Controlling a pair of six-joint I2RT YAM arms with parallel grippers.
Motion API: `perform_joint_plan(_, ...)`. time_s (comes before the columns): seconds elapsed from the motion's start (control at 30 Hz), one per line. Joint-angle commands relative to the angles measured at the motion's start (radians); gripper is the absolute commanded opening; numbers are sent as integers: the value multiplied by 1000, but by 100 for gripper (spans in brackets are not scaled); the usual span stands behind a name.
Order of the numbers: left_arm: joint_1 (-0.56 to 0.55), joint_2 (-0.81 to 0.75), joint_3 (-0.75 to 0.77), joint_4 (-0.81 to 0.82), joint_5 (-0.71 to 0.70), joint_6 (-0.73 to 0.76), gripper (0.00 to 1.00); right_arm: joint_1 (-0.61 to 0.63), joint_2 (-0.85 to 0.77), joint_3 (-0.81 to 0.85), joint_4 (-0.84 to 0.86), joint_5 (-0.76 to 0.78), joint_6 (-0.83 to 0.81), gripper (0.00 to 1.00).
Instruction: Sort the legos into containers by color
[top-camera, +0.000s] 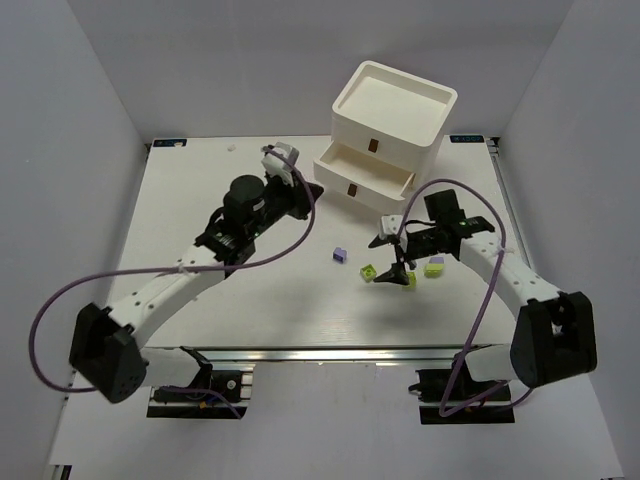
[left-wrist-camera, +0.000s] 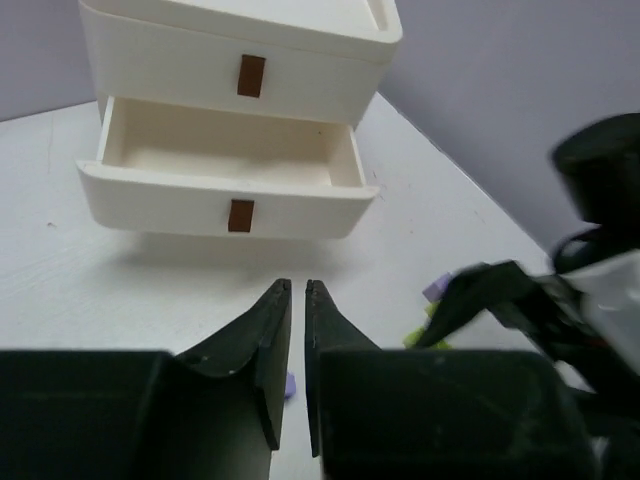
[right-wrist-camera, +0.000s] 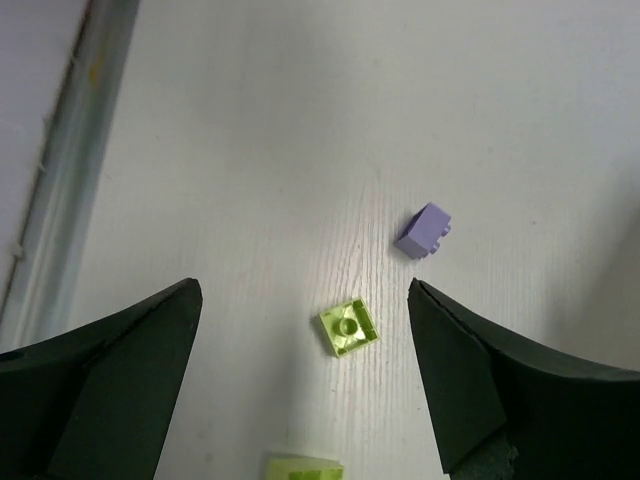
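Right claw (right-wrist-camera: 300, 290): jaws spread wide, hanging above the table (right-wrist-camera: 250, 150), holding nothing.
Second lime brick (right-wrist-camera: 305, 467): closest in, back of the tips. Only its top edge shows at the bottom of the wrist view.
Lime brick (right-wrist-camera: 349, 328): small square brick, glossy yellow-green, upside down, one round tube in its hollow underside. It lies flat on the table between the two fingers, touching neither, nearer the finger on the view's right.
Purple brick (right-wrist-camera: 423, 231): pale lilac block with its studs turned sideways. It sits just past the tip of that same finger, apart from the lime brick.
Room past the right claw: white wood-grain tabletop runs on beyond both bricks.
Rail (right-wrist-camera: 85, 110): grey metal strip along the table edge, well off to the view's left of the claw, with a grey wall (right-wrist-camera: 30, 60) behind it.
Left claw (left-wrist-camera: 297, 285): fingers almost together, only a thin slit between them, nothing in it.
Right arm (left-wrist-camera: 560, 310): dark and blurred, near, off to the right of the left claw.
Room past the left claw: white tabletop lies between the tips and the drawer front.
Lower drawer (left-wrist-camera: 160, 190): straight ahead of the tips, standing out from the unit. It is white and shallow with a rounded rim and a brown handle mid-front.
Upper drawer (left-wrist-camera: 180, 60): directly above, pushed in, with the same brown handle.
Unit (top-camera: 395, 130): boxy, white, recessed top, at the table's far edge.
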Motion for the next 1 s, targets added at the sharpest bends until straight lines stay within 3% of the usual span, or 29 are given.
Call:
perform_joint_plan(0.0,3,-134,-69,-238,67,105,24,61,91,32,5,250,-182,89)
perform_joint_plan(0.03,3,-164,-117,-261,50,139,37,97,116,47,1,281,-190,89)
perform_joint_plan(0.07,3,-195,-145,-267,27,156,63,110,144,63,-4,312,-195,89)
perform_joint_plan(0.17,3,-298,-243,-261,-69,220,84,153,239,109,-3,410,-199,89)
perform_joint_plan(0.37,-7,-335,-193,-353,-192,335,87,193,363,171,-24,516,-195,89)
perform_joint_plan(0.57,-7,-390,-211,-347,-174,337,88,219,428,182,-21,579,-187,83)
perform_joint_plan(0.87,-7,-404,-210,-353,-191,342,88,231,463,188,-18,614,-191,52)
perform_joint_plan(0.9,-7,-404,-210,-350,-194,342,88,229,463,192,-18,608,-191,39)
perform_joint_plan(0.97,-7,-405,-214,-350,-197,342,88,231,446,196,-33,591,-191,25)
